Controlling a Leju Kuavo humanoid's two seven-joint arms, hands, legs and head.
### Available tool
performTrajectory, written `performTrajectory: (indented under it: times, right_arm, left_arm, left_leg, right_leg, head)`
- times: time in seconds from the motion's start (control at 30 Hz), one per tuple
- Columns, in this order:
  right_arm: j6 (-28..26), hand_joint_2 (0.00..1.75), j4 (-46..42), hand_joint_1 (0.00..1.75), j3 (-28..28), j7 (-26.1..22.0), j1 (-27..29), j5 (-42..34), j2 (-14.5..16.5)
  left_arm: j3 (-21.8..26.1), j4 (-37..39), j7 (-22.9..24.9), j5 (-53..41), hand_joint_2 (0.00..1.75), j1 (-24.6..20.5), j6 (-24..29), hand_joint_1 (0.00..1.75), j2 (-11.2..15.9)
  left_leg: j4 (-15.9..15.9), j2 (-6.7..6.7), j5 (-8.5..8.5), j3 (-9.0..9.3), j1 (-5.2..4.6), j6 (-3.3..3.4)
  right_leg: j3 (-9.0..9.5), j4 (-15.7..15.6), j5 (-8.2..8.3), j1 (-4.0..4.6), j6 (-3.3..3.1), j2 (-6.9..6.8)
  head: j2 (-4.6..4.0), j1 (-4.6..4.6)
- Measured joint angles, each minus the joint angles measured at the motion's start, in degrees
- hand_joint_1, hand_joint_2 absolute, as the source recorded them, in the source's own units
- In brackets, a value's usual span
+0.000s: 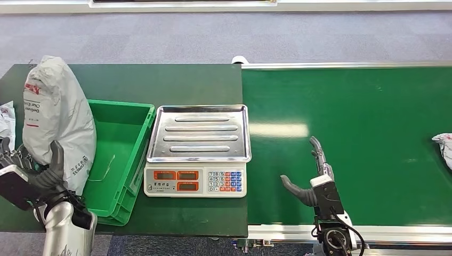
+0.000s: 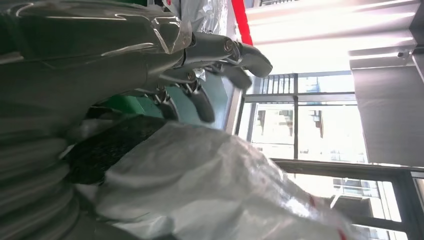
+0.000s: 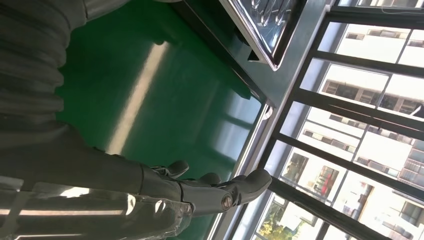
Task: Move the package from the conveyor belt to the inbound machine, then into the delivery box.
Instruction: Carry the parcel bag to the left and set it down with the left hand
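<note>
Green belt (image 1: 373,122) — crinkly grey poly package (image 1: 56,117)

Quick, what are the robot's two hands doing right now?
Left hand: holding the grey package above the green box.
Right hand: open, holding nothing, over the belt.

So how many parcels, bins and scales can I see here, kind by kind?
Parcels: 3 (grey bag held by the left hand; one at the table's left edge; one far right on the belt)
Green bins: 1
Scales: 1
Total: 5
</note>
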Motion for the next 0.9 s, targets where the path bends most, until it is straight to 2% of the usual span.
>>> performTrajectory:
  times: [0.17, 0.23, 0.37, 0.47, 0.7, 0.9]
  right_arm:
    - [-0.08, 1.75, 0.0, 0.0, 0.08, 0.0, 0.0, 0.03, 0.04]
    - [-0.2, 1.75, 0.0, 0.0, 0.29, 0.0, 0.0, 0.11, 0.06]
    - [-0.52, 1.75, 0.05, 0.0, 1.03, 0.02, -0.01, 0.29, 0.14]
    - [-0.67, 1.75, 0.2, 0.0, 1.43, 0.02, -0.04, 0.42, 0.17]
    - [-0.79, 1.75, 0.79, 0.0, 2.09, 0.02, -0.46, 0.47, 0.26]
    - [-0.83, 1.75, 1.63, 0.0, 2.69, 0.01, -1.48, -0.01, 0.24]
  left_arm:
    - [0.15, 0.04, -1.14, -1.89, 1.75, -0.19, 3.23, 0.0, -0.08]
    - [0.85, -0.37, -1.49, -7.54, 1.75, -0.3, 5.82, 0.0, -0.45]
    - [6.15, -2.84, -1.75, -23.73, 1.75, -0.46, 7.26, 0.0, -3.17]
    - [9.87, -5.12, -1.76, -27.33, 1.75, -0.75, 7.31, 0.0, -5.09]
    - [14.51, -12.0, -1.76, -24.3, 1.75, -0.93, 7.33, 0.0, -8.17]
    - [13.48, -23.2, -1.81, -18.56, 1.75, 0.08, 7.33, 0.0, -10.22]
  left_leg:
    - [0.0, 0.0, 0.0, 0.0, 0.0, 0.0]
    - [0.0, 0.03, 0.01, -0.02, 0.01, -0.01]
    - [0.0, 0.36, 0.02, -0.14, 0.02, -0.03]
    - [0.02, 0.5, 0.0, -0.25, 0.02, -0.03]
    - [0.02, 0.54, -0.06, -0.7, 0.02, -0.03]
    - [0.02, 0.55, -0.06, -0.8, 0.02, -0.03]
  right_leg:
    - [0.01, 0.0, 0.0, 0.0, 0.0, 0.0]
    - [0.01, 0.0, 0.01, 0.01, -0.01, 0.01]
    - [-0.15, 0.02, 0.1, 0.03, -0.07, 0.21]
    - [-0.3, 0.04, 0.13, 0.02, -0.07, 0.33]
    - [-0.75, 0.03, 0.11, 0.02, -0.07, 0.34]
    - [-0.85, 0.03, 0.11, 0.02, -0.07, 0.34]
  head:
    - [0.0, 0.0]
    - [0.0, 0.0]
    - [-0.01, 0.01]
    - [-0.01, 0.01]
    - [-0.01, 0.01]
    - [0.0, 0.02]
